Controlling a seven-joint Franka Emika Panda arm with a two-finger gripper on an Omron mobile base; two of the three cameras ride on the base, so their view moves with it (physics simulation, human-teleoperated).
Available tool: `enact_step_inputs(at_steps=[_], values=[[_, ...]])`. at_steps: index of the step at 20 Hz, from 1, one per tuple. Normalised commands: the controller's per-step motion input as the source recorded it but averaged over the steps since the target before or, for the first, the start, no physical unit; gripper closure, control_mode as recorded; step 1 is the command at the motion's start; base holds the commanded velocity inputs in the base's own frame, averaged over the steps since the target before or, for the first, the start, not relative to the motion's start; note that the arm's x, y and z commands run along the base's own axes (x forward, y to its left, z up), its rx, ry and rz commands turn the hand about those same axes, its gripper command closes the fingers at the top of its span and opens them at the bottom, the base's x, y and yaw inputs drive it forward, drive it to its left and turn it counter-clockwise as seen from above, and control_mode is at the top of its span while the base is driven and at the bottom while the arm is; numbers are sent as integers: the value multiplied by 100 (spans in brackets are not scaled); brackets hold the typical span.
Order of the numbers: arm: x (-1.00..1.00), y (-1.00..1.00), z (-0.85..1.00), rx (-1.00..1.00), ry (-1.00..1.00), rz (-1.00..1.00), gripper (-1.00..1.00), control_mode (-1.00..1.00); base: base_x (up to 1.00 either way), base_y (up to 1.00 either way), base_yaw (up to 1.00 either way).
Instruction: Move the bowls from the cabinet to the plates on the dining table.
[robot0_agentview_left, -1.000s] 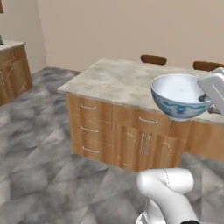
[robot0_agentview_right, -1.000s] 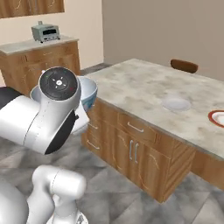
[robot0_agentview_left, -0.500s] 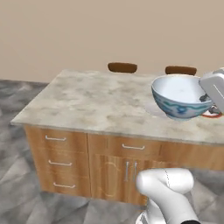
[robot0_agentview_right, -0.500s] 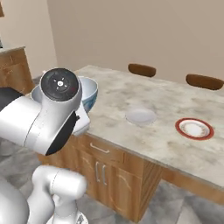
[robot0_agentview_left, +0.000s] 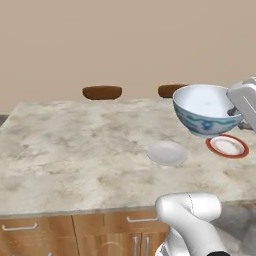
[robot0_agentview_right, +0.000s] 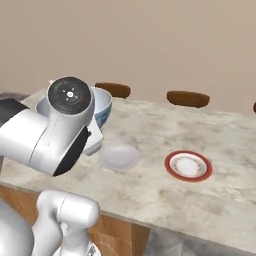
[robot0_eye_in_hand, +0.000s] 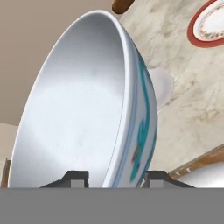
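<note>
White patterned bowl, tool gripping rim

White bowl, blue-green pattern

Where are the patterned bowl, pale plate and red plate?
patterned bowl (robot0_agentview_left: 204, 107), left base view, inner white surface.
pale plate (robot0_agentview_left: 167, 152), left base view, centre of plate.
red plate (robot0_agentview_right: 188, 165), right base view, pale centre inside the red rim.

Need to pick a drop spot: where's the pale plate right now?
The pale plate lies on the dining table, left of the red plate in the left base view, below the held bowl.
</note>
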Motion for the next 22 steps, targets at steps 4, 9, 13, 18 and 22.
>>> enact_step_inputs(at_steps=[4, 9, 13, 18, 22], values=[[0, 0, 0, 0, 0, 0, 100, 100, 66, 6, -31], [0, 0, 0, 0, 0, 0, 100, 100, 0, 0, 0], [0, 0, 0, 0, 0, 0, 100, 100, 3, 0, 0], [0, 0, 0, 0, 0, 0, 100, 100, 1, 0, 0], [0, 0, 0, 0, 0, 0, 100, 100, 0, 0, 0]])
